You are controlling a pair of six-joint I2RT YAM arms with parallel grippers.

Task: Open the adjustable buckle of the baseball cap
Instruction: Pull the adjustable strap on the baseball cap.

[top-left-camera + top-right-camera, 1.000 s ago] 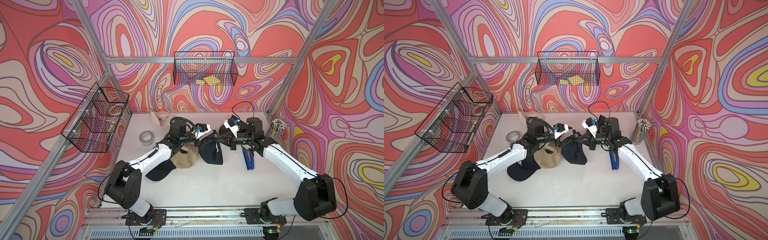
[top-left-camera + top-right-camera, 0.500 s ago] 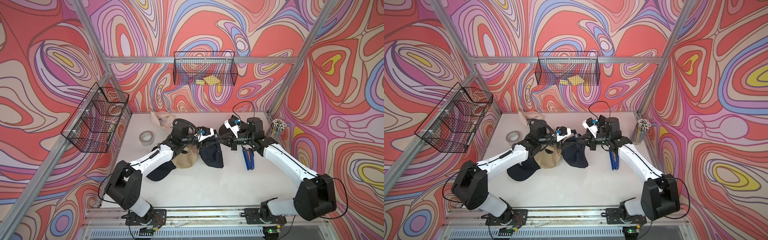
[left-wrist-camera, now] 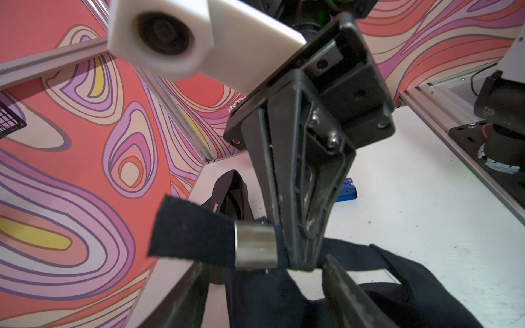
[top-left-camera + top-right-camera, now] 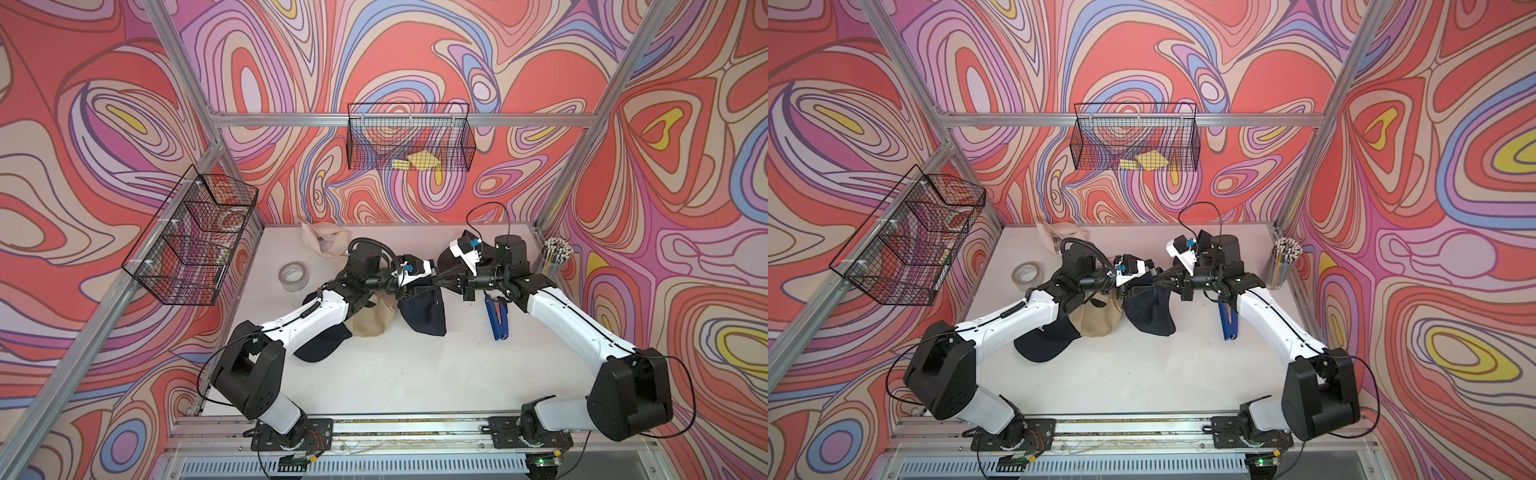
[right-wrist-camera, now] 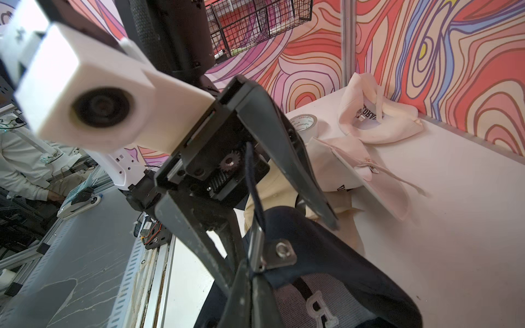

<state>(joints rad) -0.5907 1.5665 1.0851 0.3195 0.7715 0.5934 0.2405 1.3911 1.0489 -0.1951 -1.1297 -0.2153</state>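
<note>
A tape roll (image 4: 293,275) lies on my bench (image 4: 395,374) near a cream cap (image 4: 326,243). A blue tool (image 4: 496,318) lies near the pencil cup (image 4: 555,259).

White table (image 4: 395,374): caps (image 4: 372,322), tape (image 4: 293,275), blue tool (image 4: 497,318)

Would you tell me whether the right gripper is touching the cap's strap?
Touching: the left wrist view shows the right gripper pinched shut on the strap beside the buckle.

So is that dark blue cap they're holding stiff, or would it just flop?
Probably floppy: the navy cap sags in folds below the right gripper, which pinches its strap. Likely light too, since that one pinch holds its back up. The metal buckle looks smooth, so it may slip.
</note>
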